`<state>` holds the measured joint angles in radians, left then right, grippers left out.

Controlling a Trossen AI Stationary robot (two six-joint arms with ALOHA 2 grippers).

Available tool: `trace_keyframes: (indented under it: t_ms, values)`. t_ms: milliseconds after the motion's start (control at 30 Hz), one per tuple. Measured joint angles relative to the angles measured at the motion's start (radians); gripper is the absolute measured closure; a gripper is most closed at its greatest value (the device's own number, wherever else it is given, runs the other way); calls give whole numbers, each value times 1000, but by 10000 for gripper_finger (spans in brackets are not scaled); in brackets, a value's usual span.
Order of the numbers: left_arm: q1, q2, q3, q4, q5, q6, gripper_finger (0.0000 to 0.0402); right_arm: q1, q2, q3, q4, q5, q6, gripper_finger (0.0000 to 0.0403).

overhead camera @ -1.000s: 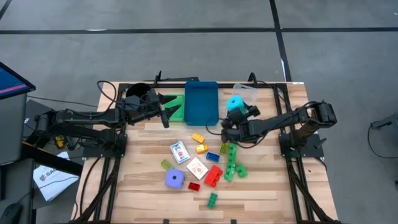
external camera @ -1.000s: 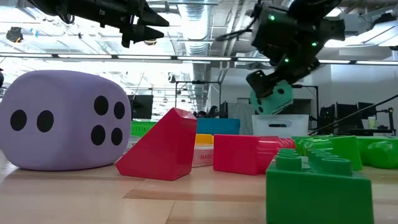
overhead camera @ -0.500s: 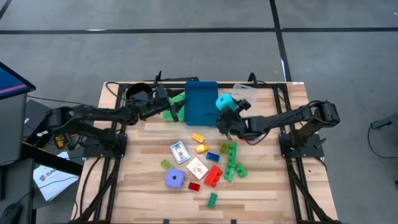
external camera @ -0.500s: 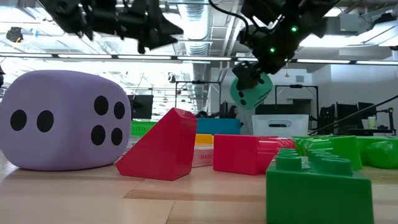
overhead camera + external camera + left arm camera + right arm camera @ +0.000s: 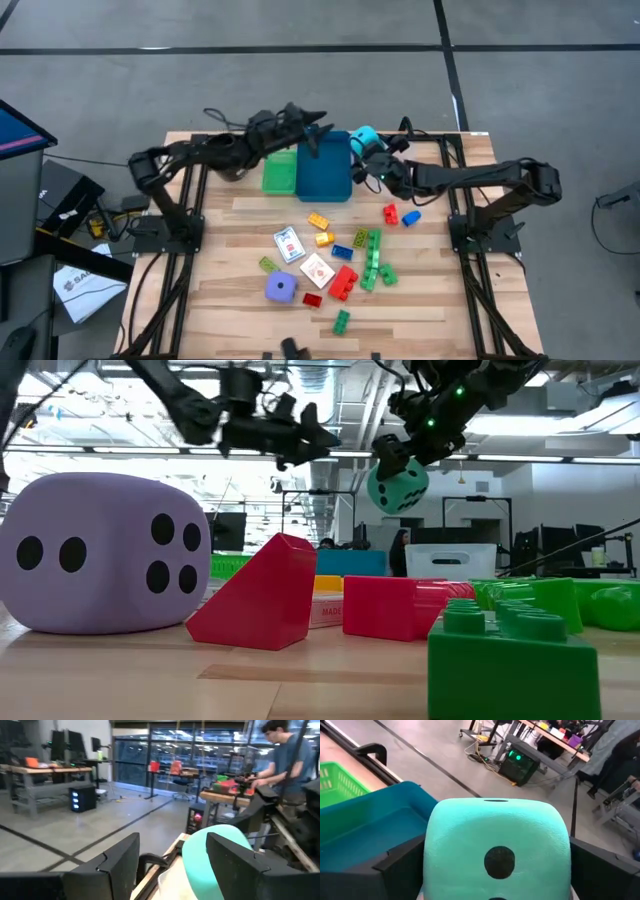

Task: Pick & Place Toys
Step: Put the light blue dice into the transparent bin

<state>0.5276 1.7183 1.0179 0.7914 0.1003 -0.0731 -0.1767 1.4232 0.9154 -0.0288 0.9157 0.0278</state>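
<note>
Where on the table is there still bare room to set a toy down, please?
Bare wood lies left of the purple die and card packs, and along the table's right edge beyond the green bricks. The centre is crowded with bricks. The blue tray looks empty.

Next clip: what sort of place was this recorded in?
Probably a robotics lab or workshop. Exposed ceiling ducts run overhead, workbenches loaded with gear stand on a bare concrete floor, and a person in a blue shirt works at another bench.
</note>
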Motion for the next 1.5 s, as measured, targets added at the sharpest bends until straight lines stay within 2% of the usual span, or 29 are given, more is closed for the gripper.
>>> trace_keyframes:
  t_ms: [200,333,600,900,1500]
  values:
    - [0,168,213,-28,143,-15,178,-11,-32,0,-1,0,-12,3]
    - [-13,273,339,-124,168,-15,178,-18,-59,0,-14,31,-11,3]
    - [-25,415,485,-146,209,-40,178,-30,-95,0,-166,60,104,3]
    - [-54,448,561,-206,264,-38,178,-36,-93,-5,-228,64,150,3]
    - [-54,449,562,-233,281,-67,178,-32,-92,-5,-238,62,172,3]
